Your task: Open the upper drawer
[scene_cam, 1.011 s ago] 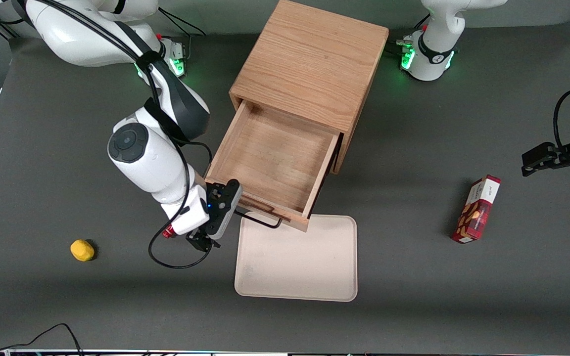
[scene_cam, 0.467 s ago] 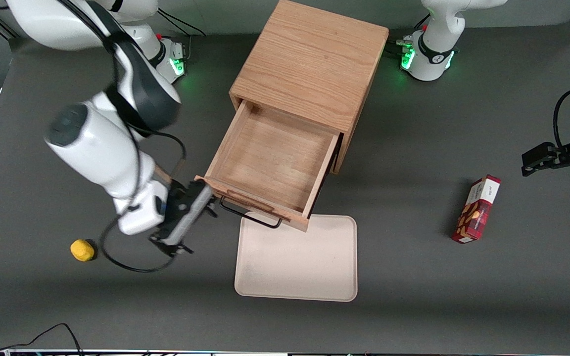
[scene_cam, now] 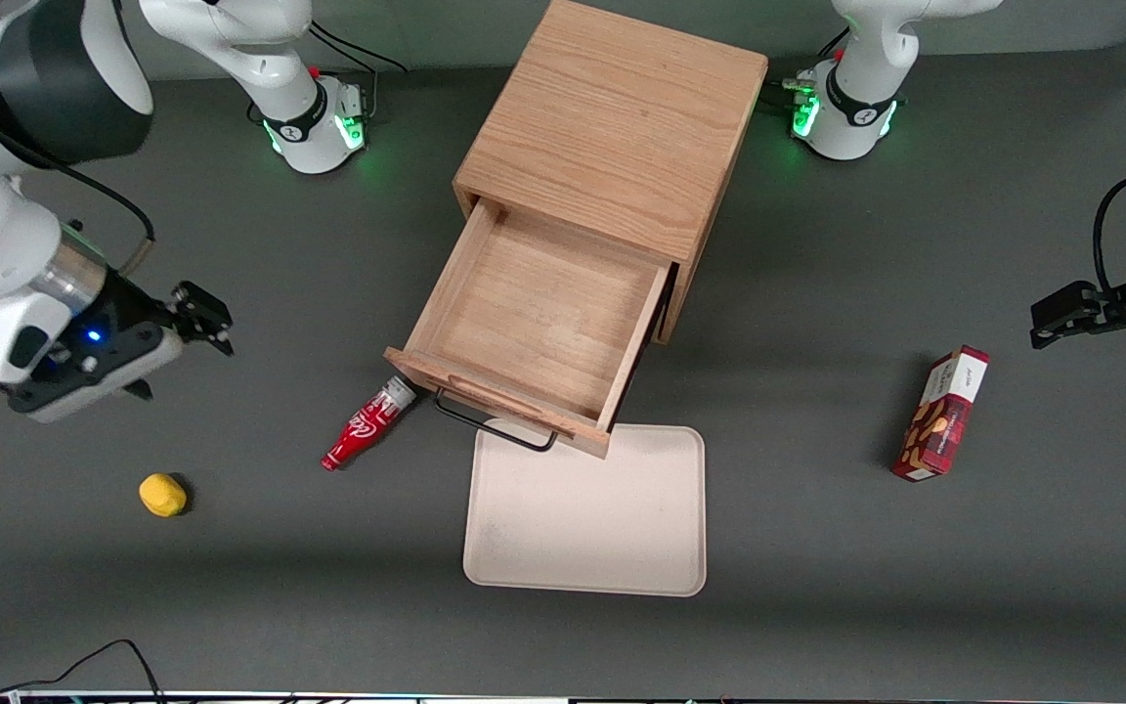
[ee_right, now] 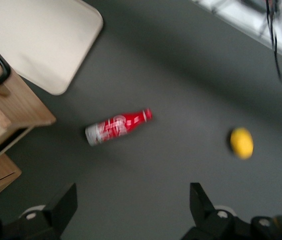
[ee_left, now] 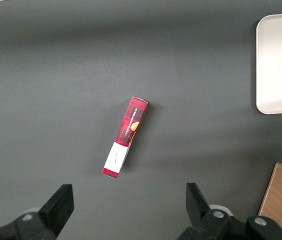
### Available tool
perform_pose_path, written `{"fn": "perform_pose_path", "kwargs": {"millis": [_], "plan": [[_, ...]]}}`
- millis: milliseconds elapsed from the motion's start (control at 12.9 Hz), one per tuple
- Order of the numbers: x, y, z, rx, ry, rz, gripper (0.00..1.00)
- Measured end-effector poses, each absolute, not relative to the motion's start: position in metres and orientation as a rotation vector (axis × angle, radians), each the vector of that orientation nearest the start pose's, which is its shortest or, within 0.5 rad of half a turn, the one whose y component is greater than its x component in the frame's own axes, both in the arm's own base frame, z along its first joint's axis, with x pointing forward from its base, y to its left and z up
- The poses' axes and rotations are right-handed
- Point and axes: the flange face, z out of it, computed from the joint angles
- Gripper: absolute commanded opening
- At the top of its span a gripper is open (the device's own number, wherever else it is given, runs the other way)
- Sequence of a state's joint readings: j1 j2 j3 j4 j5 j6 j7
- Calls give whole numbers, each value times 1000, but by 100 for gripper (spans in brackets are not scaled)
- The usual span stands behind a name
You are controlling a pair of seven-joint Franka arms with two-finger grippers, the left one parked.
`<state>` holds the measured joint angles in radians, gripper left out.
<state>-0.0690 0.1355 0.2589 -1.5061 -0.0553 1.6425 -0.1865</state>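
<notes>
Wooden cabinet (scene_cam: 612,127) as landmark, mid-table. Upper drawer (scene_cam: 534,318) pulled well out of cabinet front, interior bare, black wire handle (scene_cam: 490,430) overhanging cream tray (scene_cam: 587,513) just in front; task judged done. Gripper (scene_cam: 194,318) well clear of cabinet toward working arm's end, raised, fingers spread wide, holding nothing. Red snack box (scene_cam: 944,413) toward parked arm's end. Red soda bottle (scene_cam: 368,425) lying flat, base end just beside drawer corner. Yellow lemon-like object (scene_cam: 162,494) nearer front camera than gripper.
</notes>
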Motion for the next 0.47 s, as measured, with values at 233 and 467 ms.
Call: {"fn": "perform_pose_path", "kwargs": {"millis": [233, 467], "plan": [[554, 60, 575, -3150, -352, 132, 100], [536, 33, 590, -3163, -262, 93, 100]]}}
